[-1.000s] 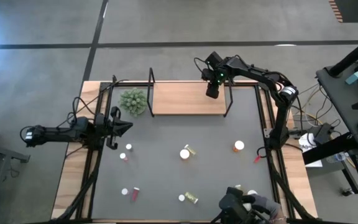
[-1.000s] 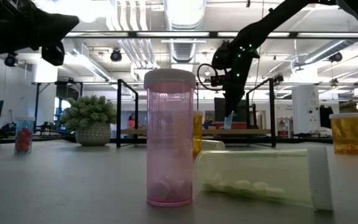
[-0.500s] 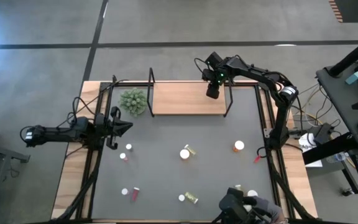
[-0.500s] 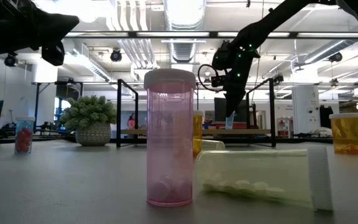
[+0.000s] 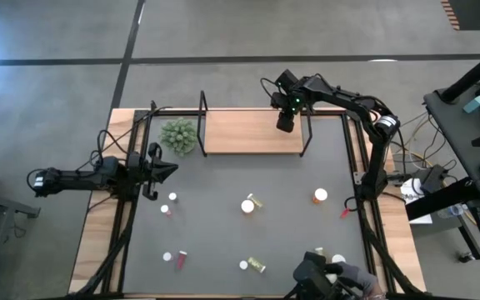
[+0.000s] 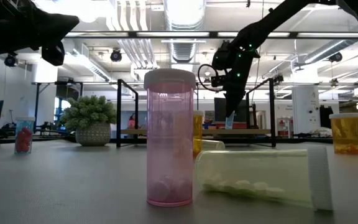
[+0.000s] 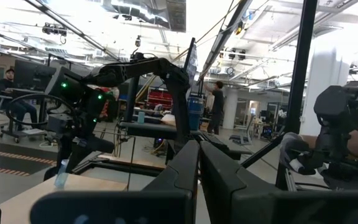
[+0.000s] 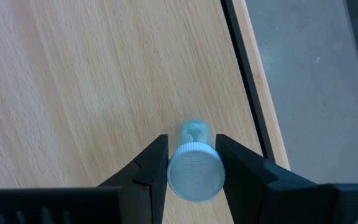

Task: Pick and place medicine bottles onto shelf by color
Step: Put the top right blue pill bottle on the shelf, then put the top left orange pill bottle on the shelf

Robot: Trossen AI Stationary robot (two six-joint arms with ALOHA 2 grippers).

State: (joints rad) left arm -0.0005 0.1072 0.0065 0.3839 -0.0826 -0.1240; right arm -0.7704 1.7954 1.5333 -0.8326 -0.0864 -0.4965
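Observation:
My right gripper (image 5: pixel 285 123) is over the far right end of the shelf (image 5: pixel 240 133), shut on a small pale blue medicine bottle (image 8: pixel 193 132) with a pale cap. In the low view this bottle (image 6: pixel 229 122) hangs just above the shelf board (image 6: pixel 166 131). Other medicine bottles stand or lie on the dark mat: a pink one (image 6: pixel 169 143), a yellow-green one on its side (image 6: pixel 260 177), an orange one (image 5: pixel 320 195). My left gripper (image 5: pixel 163 169) is shut on nothing at the mat's left edge. My right gripper pinches the pale blue bottle at its cap end (image 8: pixel 174 165) between its two fingers. The fingers come from above, slanting down. The bottle stays roughly upright below them over the wooden board (image 8: pixel 73 93); whether its base touches the board cannot be told.
A spiky green plant (image 5: pixel 178 136) stands left of the shelf. Black frame uprights (image 5: pixel 307 129) rise at the shelf's ends, one close to my right gripper. A person's gloved hand (image 5: pixel 340 277) is at the mat's near edge beside more bottles.

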